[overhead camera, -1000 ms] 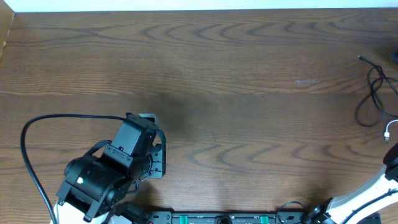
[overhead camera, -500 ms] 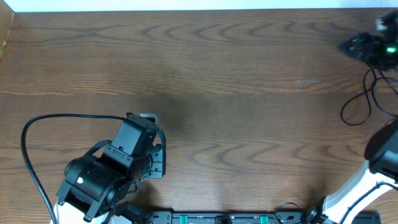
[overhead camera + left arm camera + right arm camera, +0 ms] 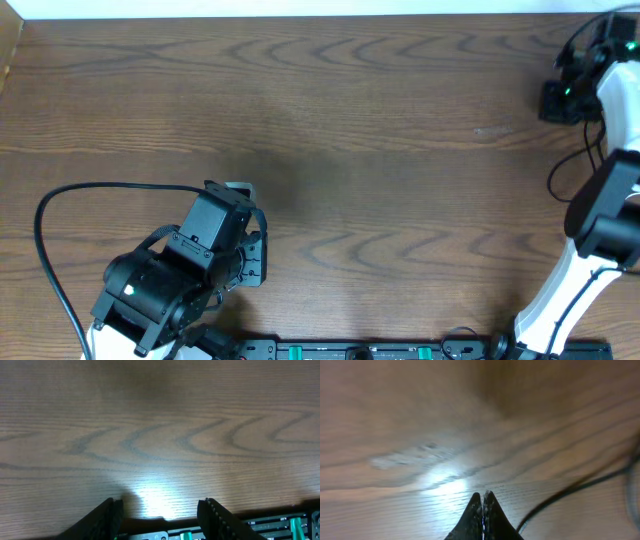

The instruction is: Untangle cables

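Black cable [image 3: 553,182] loops at the table's far right, close to the overhead frame's edge. My right arm [image 3: 600,210] hides most of the bunch, so I cannot tell how tangled it is, and only a bit of white cord shows. My read is that untangling is barely begun, with nothing laid out apart and just one black cable held.

My right gripper [image 3: 483,496] has its fingers pressed together, pinching a black cable. In the right wrist view a blurred cable [image 3: 570,489] runs from it to the right, caught between the fingers. My left gripper [image 3: 159,507] sits front left, well apart from the cables, fingers spread with nothing between them.

For room, the wood table [image 3: 350,120] is bare across the middle and left, good space to drag cords into. The tight side is the right, near the far edge [image 3: 400,15], where a pulled cord could slip off.
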Controlling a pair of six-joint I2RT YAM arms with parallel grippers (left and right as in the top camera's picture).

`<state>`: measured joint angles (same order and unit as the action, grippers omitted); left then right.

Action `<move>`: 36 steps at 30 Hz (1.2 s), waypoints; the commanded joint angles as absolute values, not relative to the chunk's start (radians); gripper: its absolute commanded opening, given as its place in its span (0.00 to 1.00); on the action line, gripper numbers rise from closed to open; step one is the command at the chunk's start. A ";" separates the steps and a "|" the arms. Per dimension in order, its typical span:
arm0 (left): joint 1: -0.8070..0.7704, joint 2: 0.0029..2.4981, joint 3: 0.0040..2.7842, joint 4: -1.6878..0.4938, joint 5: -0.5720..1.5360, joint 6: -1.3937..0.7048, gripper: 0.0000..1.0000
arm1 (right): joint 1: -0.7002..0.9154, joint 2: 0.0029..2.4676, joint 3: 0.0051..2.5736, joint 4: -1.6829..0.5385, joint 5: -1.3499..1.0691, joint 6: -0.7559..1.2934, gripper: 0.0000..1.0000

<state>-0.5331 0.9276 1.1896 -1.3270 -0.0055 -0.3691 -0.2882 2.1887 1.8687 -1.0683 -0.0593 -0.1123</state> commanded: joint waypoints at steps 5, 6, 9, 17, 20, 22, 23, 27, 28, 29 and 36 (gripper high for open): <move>-0.536 0.928 1.187 -1.322 -0.012 -0.360 0.54 | -0.295 2.365 1.838 -1.070 -0.005 -0.102 0.01; -0.536 0.928 1.187 -1.322 -0.012 -0.360 0.54 | -0.299 2.384 1.838 -1.070 0.019 -0.102 0.01; -0.536 0.928 1.187 -1.323 -0.011 -0.360 0.54 | -0.316 2.431 1.838 -1.070 0.089 -0.101 0.01; -0.536 0.928 1.187 -1.322 -0.011 -0.361 0.54 | -0.480 2.556 1.837 -1.077 0.114 -0.032 0.01; -0.536 0.928 1.187 -1.318 -0.011 -0.361 0.54 | -0.574 2.572 1.837 -1.073 0.113 0.017 0.01; -0.536 0.928 1.187 -1.312 -0.011 -0.361 0.54 | -0.632 2.571 1.838 -1.064 0.111 0.045 0.01; -0.536 0.929 1.187 -1.308 -0.011 -0.361 0.54 | -0.675 2.571 1.842 -1.062 0.093 0.052 0.01; -0.536 0.940 1.187 -1.297 -0.010 -0.361 0.54 | -0.850 2.571 1.847 -1.039 -0.040 0.113 0.01; -0.536 0.942 1.187 -1.297 -0.010 -0.361 0.54 | -0.879 2.571 1.847 -1.039 -0.069 0.128 0.01; -0.536 0.949 1.187 -1.297 -0.010 -0.361 0.54 | -0.915 2.571 1.847 -1.035 -0.131 0.134 0.01; -0.536 0.999 1.187 -1.297 -0.011 -0.360 0.54 | -0.993 2.565 1.851 -1.013 -0.563 0.018 0.01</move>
